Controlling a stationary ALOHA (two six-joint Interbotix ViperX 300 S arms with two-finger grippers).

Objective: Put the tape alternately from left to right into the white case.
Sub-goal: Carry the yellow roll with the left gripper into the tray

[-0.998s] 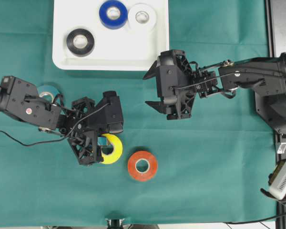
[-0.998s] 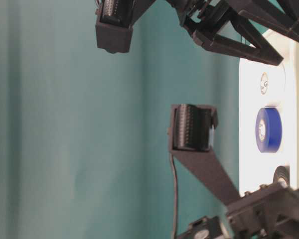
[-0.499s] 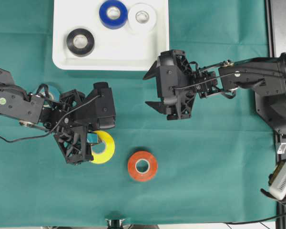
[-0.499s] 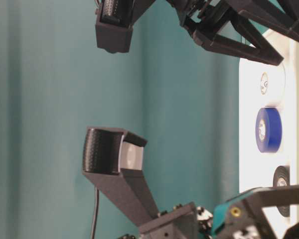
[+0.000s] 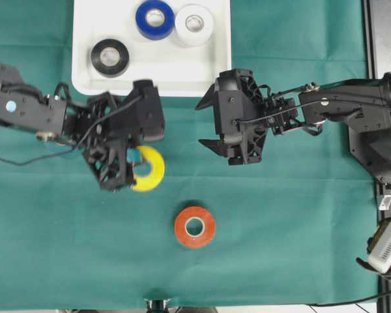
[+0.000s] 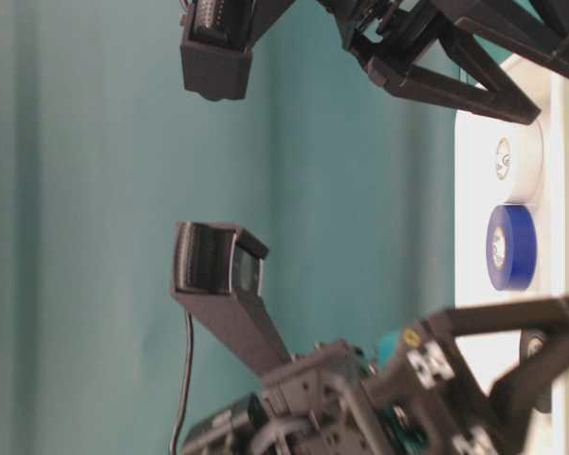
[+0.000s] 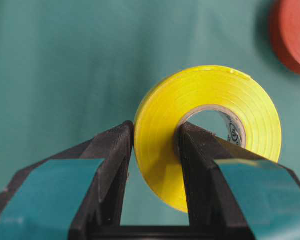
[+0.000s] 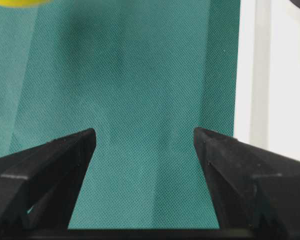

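My left gripper [image 5: 135,171] [image 7: 155,132] is shut on the yellow tape [image 5: 150,168] [image 7: 210,100]. One finger sits inside the ring's core and the other against its outer face. It holds the roll above the green cloth, just below the white case [image 5: 151,78]. A black roll [image 5: 111,57], a blue roll [image 5: 154,18] and a white roll [image 5: 194,23] lie in the case. A red-orange roll [image 5: 195,226] [image 7: 292,35] lies flat on the cloth further down. My right gripper [image 5: 205,124] [image 8: 144,137] hangs open with nothing in it, near the case's lower right corner.
A green cloth [image 5: 280,228] covers the table. The case's rim [image 8: 270,75] shows at the right of the right wrist view. The left arm [image 5: 26,111] reaches in from the left edge, and the right arm's base [image 5: 378,143] stands at the right edge.
My left gripper has carried the yellow tape off the cloth and up toward the white case, swinging its wrist round. The right gripper has not moved.
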